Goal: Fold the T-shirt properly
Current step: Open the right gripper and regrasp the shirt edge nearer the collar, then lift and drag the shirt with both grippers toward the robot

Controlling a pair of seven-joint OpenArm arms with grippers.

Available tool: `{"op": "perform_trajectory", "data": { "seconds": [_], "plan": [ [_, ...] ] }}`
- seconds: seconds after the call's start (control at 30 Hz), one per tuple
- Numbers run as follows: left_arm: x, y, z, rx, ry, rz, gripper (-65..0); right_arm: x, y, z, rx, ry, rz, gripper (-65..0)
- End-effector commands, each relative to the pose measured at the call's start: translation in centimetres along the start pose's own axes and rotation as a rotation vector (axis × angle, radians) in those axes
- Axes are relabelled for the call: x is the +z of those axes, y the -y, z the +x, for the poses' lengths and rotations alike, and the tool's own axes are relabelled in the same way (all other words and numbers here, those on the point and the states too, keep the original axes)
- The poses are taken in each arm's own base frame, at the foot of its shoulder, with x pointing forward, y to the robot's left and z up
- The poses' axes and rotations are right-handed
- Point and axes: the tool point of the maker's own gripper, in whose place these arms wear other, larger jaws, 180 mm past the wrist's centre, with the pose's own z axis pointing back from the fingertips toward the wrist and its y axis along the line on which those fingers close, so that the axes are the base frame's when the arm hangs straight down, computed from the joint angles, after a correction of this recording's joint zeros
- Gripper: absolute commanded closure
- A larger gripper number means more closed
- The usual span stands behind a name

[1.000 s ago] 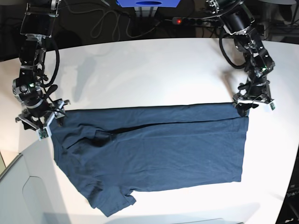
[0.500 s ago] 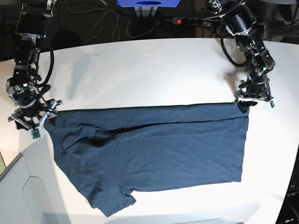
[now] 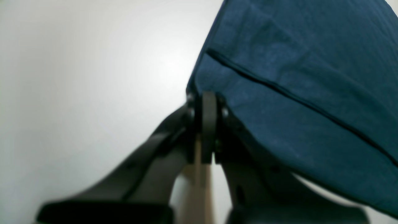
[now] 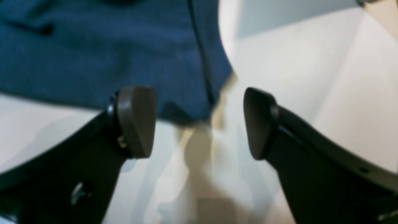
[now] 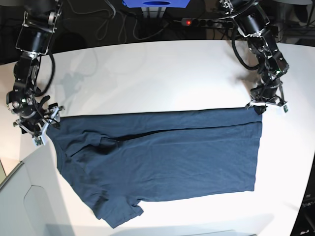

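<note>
One dark blue T-shirt (image 5: 162, 162) lies spread out on the white table (image 5: 147, 73), folded along its length so it makes a long shape from side to side. A sleeve (image 5: 118, 211) sticks out at the bottom near the front edge of the table. In the base view the left gripper (image 5: 260, 109) sits on the right side, at the top far corner of the shirt. Its two fingers (image 3: 208, 124) are pressed tight together, and the corner of the blue cloth (image 3: 295, 77) is pinched between them. A dark seam line runs across the cloth close to that pinch. The right gripper (image 5: 35, 129) is on the other side, just beside the shirt's top corner there. Its two fingers (image 4: 136, 121) stand wide apart and hold nothing. The edge of the shirt (image 4: 124, 53) lies just past its fingertips, over the white table. Black cables and a power strip (image 5: 202, 22) with a red light lie behind the table.
</note>
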Motion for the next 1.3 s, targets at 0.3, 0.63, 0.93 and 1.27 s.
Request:
{"op": "perform_trajectory", "data": {
  "seconds": [0.3,0.63,0.93,1.27],
  "plan": [
    [0.2,0.0,1.4,-0.015,0.035,-0.007,0.0,-1.4,1.2,0.5,-0.046,0.014,0.021,-42.0],
    [0.2,-0.1,1.3,-0.015,0.032,-0.006,0.0,-2.6,0.1,-2.8,-0.077,-0.043,0.061,-28.3],
    [1.1,-0.7,0.1,-0.026,0.014,0.004,0.0,-2.2,-1.6,-6.1,-0.046,-0.101,0.114,-1.0],
    [4.6,1.1,4.4,-0.131,0.146,-0.016,0.0,3.2,-1.9,-2.5,0.183,-0.01,0.053,-0.2]
  ]
}}
